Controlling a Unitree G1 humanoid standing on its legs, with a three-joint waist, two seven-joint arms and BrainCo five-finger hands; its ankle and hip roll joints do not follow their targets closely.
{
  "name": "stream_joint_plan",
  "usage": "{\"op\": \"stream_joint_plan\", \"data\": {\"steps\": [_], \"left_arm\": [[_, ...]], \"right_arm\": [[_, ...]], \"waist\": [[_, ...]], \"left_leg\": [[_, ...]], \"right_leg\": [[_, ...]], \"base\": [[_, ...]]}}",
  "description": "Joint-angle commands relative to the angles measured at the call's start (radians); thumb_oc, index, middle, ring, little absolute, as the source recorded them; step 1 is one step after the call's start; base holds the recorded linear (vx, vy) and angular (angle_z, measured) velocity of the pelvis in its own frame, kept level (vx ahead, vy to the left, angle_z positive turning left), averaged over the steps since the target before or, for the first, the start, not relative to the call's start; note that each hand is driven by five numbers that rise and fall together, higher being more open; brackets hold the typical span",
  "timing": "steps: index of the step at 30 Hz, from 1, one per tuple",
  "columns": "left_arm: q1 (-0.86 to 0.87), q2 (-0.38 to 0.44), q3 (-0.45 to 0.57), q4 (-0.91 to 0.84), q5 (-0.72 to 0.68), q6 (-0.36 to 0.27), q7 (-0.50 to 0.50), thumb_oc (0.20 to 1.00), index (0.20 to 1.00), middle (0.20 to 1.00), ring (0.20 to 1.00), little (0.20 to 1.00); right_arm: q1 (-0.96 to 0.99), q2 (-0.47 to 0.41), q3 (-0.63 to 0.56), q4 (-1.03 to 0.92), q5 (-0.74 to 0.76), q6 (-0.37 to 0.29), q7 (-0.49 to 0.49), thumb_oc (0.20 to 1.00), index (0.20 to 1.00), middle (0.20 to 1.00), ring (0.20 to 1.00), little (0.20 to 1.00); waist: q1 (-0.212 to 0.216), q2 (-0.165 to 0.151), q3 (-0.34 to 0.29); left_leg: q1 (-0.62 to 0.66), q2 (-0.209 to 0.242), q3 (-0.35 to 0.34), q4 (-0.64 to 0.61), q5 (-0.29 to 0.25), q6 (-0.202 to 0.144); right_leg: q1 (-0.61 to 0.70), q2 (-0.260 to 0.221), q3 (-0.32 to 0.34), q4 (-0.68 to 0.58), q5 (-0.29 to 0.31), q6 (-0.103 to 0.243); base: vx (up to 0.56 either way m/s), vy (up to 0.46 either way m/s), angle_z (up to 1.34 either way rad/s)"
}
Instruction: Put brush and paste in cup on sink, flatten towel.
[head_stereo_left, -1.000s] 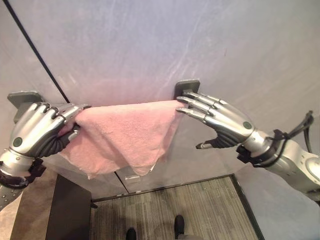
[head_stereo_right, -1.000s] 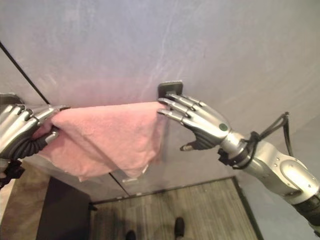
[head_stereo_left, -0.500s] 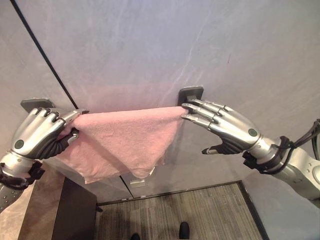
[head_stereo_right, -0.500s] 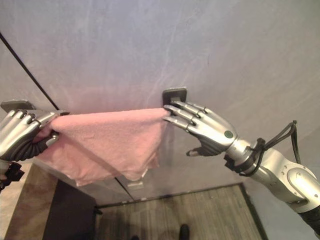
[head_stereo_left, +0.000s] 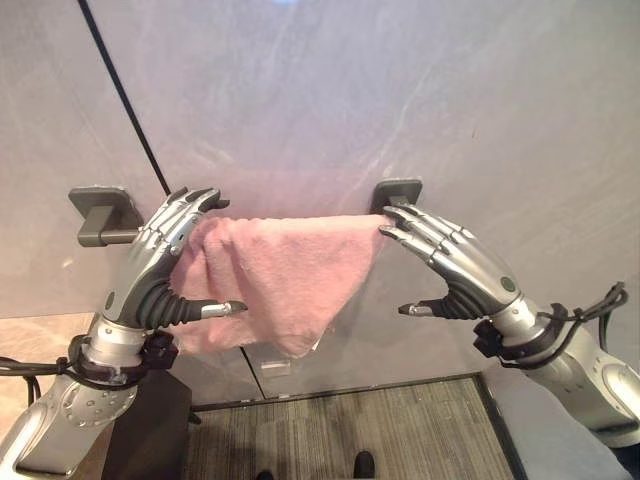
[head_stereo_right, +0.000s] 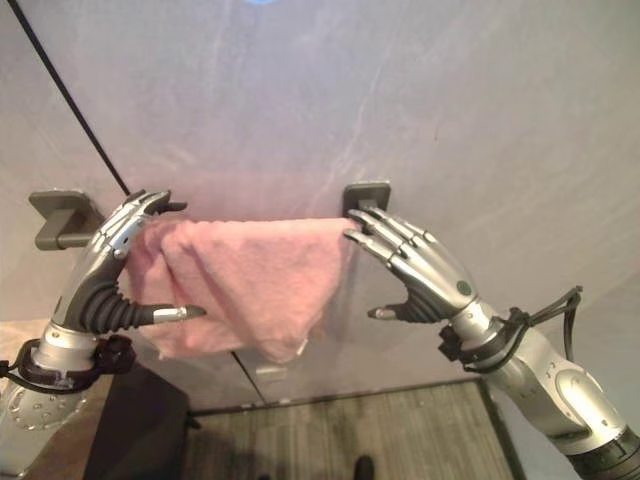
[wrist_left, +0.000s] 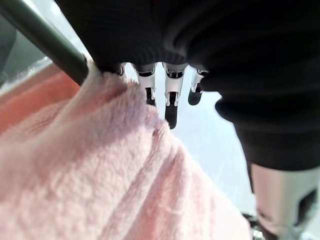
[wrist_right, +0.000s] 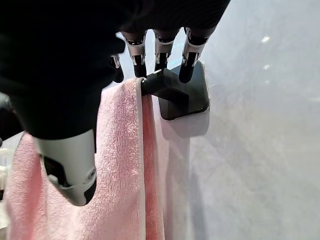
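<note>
A pink towel (head_stereo_left: 280, 275) hangs bunched over a dark bar (wrist_left: 45, 40) on the wall, its lower edge sagging to a point in the middle. The bar runs between a left bracket (head_stereo_left: 100, 210) and a right bracket (head_stereo_left: 397, 190). My left hand (head_stereo_left: 160, 260) lies over the towel's left end, open, with straight fingers (wrist_left: 170, 102) across the bar and the thumb sticking out. My right hand (head_stereo_left: 455, 265) is open too. Its fingertips (wrist_right: 157, 52) touch the towel's right edge (wrist_right: 122, 150) just beside the right bracket (wrist_right: 182, 95).
The bar is fixed to a grey marbled wall (head_stereo_left: 330, 90) with a thin black seam (head_stereo_left: 125, 100) running down it. A dark cabinet (head_stereo_left: 150, 420) stands at the lower left, and striped carpet (head_stereo_left: 350, 425) lies below.
My left hand has let go of the towel's left end, straightened its fingers and shifted right along the bar, baring the left bracket. The right hand stays at the right edge. The camera has shifted.
</note>
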Motion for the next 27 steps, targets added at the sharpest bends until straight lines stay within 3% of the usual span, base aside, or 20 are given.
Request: {"op": "stream_joint_plan", "data": {"steps": [1,10,16,27], "left_arm": [[0.061,-0.025,-0.023,0.04,-0.102,0.029,-0.01,1.0,1.0,1.0,1.0,1.0],[0.052,-0.12,0.078,0.008,-0.118,0.026,0.048,1.0,1.0,1.0,1.0,1.0],[0.05,-0.161,0.172,-0.03,-0.113,0.017,0.102,1.0,1.0,1.0,1.0,1.0],[0.001,-0.244,0.241,-0.109,-0.204,-0.016,0.122,1.0,1.0,1.0,1.0,1.0]], "right_arm": [[0.025,0.025,-0.022,0.045,-0.009,0.06,-0.011,1.0,1.0,1.0,1.0,1.0],[0.08,0.134,-0.128,0.017,0.082,0.045,-0.066,1.0,1.0,1.0,1.0,1.0],[0.118,0.256,-0.183,-0.016,0.335,-0.008,-0.074,1.0,1.0,1.0,1.0,1.0],[0.145,0.335,-0.27,-0.017,0.457,-0.019,-0.108,1.0,1.0,1.0,1.0,1.0]], "waist": [[-0.024,-0.022,0.001],[-0.025,-0.022,-0.015],[-0.017,-0.023,-0.016],[-0.004,-0.025,-0.026]], "left_leg": [[-0.036,0.012,0.016,0.003,0.032,0.001],[-0.031,0.015,0.005,0.003,0.034,-0.003],[-0.037,0.016,-0.004,0.003,0.043,-0.009],[-0.05,0.018,-0.026,0.003,0.055,-0.022]], "right_leg": [[0.066,-0.095,0.037,0.007,-0.042,0.1],[0.077,-0.09,0.033,0.011,-0.047,0.093],[0.08,-0.088,0.021,0.013,-0.049,0.087],[0.091,-0.085,-0.004,0.018,-0.057,0.078]], "base": [[-0.01,0.001,-0.03],[0.0,0.0,0.0],[-0.01,-0.001,0.0],[-0.02,-0.007,0.1]]}}
